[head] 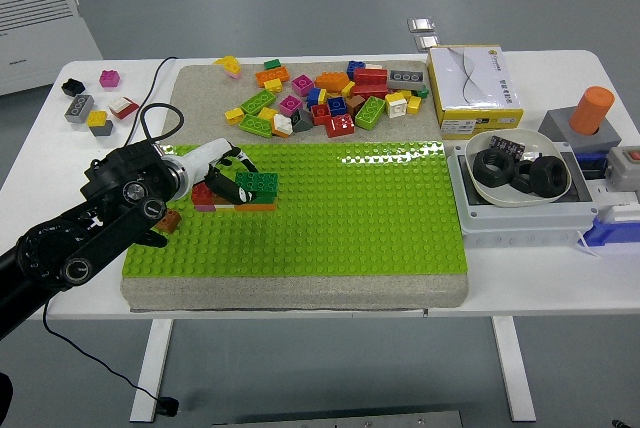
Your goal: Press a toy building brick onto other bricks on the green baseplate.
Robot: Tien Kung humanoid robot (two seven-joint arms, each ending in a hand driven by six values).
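Where the green baseplate [340, 208] meets its left third, a dark green brick [258, 184] sits on top of a low cluster of red, pink and orange bricks [222, 202] pressed into the studs. Left hand [222, 176]: white-cased, reaching in from the picture's left on a black arm [90, 228], its fingers [228, 191] curled against the left end of the dark green brick and the cluster under it; whether they pinch the brick or only press on it cannot be made out. Small brown brick [172, 219]: at the baseplate's left edge, just beside the arm. Loose brick pile [325, 98]: mixed colours, on the grey mat [200, 83] behind the baseplate. Further loose bricks [95, 103]: black, pink, grey, yellow and red, on the white table [560, 288] at far left. Yellow-and-white box [473, 88]: right of the pile. Grey tray [515, 213]: right of the baseplate, carrying a white bowl [520, 188] of large black nuts [515, 170]. Orange cylinder [592, 110]: upright in a grey block at far right. White heater [40, 28]: beyond the table's far left corner.
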